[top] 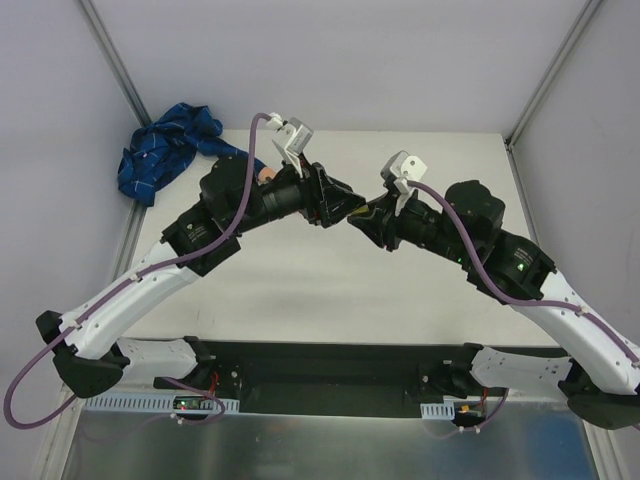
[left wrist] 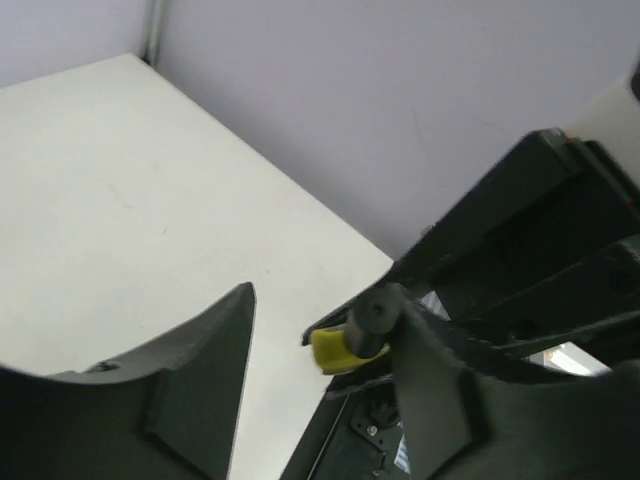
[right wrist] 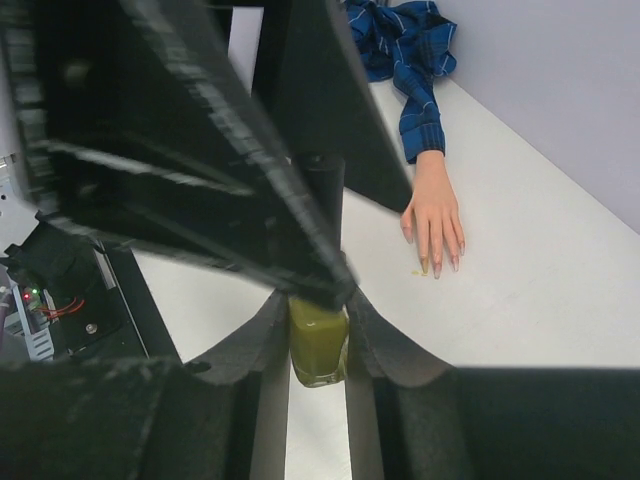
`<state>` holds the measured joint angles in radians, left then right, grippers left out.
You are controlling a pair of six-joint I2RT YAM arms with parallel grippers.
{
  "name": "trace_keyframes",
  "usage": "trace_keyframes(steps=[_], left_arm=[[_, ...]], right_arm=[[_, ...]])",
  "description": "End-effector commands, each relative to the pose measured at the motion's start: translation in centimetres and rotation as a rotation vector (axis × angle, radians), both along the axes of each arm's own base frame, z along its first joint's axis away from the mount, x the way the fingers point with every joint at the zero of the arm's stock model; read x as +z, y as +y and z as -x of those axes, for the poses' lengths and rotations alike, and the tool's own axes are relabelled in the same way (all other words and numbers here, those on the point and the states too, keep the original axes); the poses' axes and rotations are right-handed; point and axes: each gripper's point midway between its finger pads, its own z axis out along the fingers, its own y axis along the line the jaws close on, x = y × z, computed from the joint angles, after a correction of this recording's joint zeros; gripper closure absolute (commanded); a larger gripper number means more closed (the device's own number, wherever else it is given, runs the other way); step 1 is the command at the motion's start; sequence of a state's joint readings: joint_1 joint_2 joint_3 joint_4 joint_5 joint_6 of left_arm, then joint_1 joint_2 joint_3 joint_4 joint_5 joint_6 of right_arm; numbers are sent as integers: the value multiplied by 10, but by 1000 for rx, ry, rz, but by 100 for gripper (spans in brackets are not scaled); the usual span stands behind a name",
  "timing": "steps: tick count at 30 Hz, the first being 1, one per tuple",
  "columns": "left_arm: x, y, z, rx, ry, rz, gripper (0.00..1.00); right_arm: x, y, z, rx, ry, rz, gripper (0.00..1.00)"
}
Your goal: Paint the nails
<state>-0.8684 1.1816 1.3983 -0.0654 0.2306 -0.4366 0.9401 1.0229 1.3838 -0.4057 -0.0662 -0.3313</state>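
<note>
The mannequin hand [right wrist: 433, 215] lies flat on the table, its blue plaid sleeve [right wrist: 405, 50] behind it and its nails [right wrist: 441, 262] pointing toward me; one nail looks yellowish. In the top view only a bit of the hand [top: 268, 175] shows, beside the left arm. My right gripper [right wrist: 318, 322] is shut on an olive-yellow polish bottle [right wrist: 318, 345], held above the table. My left gripper [left wrist: 325, 320] is open around the bottle's black cap [left wrist: 375, 315]. The cap touches one finger [left wrist: 440, 400]; the other stands well apart. The two grippers meet at mid-table, left [top: 340, 205] and right [top: 365, 222].
The blue plaid sleeve [top: 170, 148] is bunched at the far left corner by the wall. A tiny yellow spot [right wrist: 418, 272] lies on the table by the fingertips. White walls close the table at the back and sides.
</note>
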Motion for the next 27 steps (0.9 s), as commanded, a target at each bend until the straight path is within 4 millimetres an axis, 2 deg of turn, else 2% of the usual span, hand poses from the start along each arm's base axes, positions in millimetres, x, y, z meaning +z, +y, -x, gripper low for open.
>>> trace_keyframes(steps=[1, 3, 5, 6, 7, 9, 10, 11, 12, 13, 16, 17, 18, 19, 20, 21, 22, 23, 24, 25, 26, 27], left_arm=[[17, -1, 4, 1, -22, 28, 58], [17, -3, 8, -30, -23, 26, 76], [16, -8, 18, -102, -25, 21, 90], [21, -13, 44, -261, -42, 30, 100], [29, -19, 61, -395, -83, 65, 100], [39, -16, 94, -633, -112, 99, 100], [34, -8, 125, -845, -123, 83, 100], [40, -5, 136, -904, -179, 107, 100], [37, -2, 143, -942, -183, 109, 100], [41, 5, 149, -947, -222, 124, 100], [45, 7, 144, -875, -273, 115, 100], [45, 3, 132, -794, -275, 110, 100], [49, 5, 129, -752, -289, 114, 100], [51, 5, 123, -705, -293, 116, 89], [48, 2, 110, -618, -281, 107, 50], [54, 8, 106, -561, -294, 115, 38], [55, 10, 100, -512, -293, 114, 30], [56, 11, 85, -409, -288, 112, 10], [59, 18, 81, -356, -286, 115, 1], [60, 21, 75, -303, -277, 116, 1], [62, 26, 59, -199, -252, 121, 1], [64, 31, 56, -165, -245, 125, 1]], right_arm=[[29, -3, 2, -11, -58, -62, 100], [31, -3, 5, 0, -54, -73, 100], [34, 0, 17, 65, -53, -90, 100], [34, 1, 25, 112, -54, -94, 100], [37, 10, 54, 300, -56, -110, 100], [40, 11, 99, 587, -40, -140, 100], [49, -1, 150, 935, -36, -180, 100], [54, -6, 164, 1043, 8, -199, 100], [55, -7, 170, 1075, 115, -212, 100], [64, -7, 175, 1097, 63, -240, 100], [74, -8, 171, 1047, 64, -278, 100], [75, -8, 168, 1025, 66, -284, 100], [77, -7, 162, 989, 59, -290, 100], [77, -6, 155, 934, 64, -296, 100], [75, -6, 150, 900, 69, -288, 100], [64, -4, 135, 809, 58, -256, 100], [66, -5, 129, 761, 36, -242, 100], [62, -4, 122, 721, 36, -224, 100], [56, -4, 108, 629, 56, -203, 100], [55, -4, 100, 590, 35, -190, 100], [53, -4, 94, 556, 35, -180, 100], [48, -4, 80, 480, 43, -164, 100]])
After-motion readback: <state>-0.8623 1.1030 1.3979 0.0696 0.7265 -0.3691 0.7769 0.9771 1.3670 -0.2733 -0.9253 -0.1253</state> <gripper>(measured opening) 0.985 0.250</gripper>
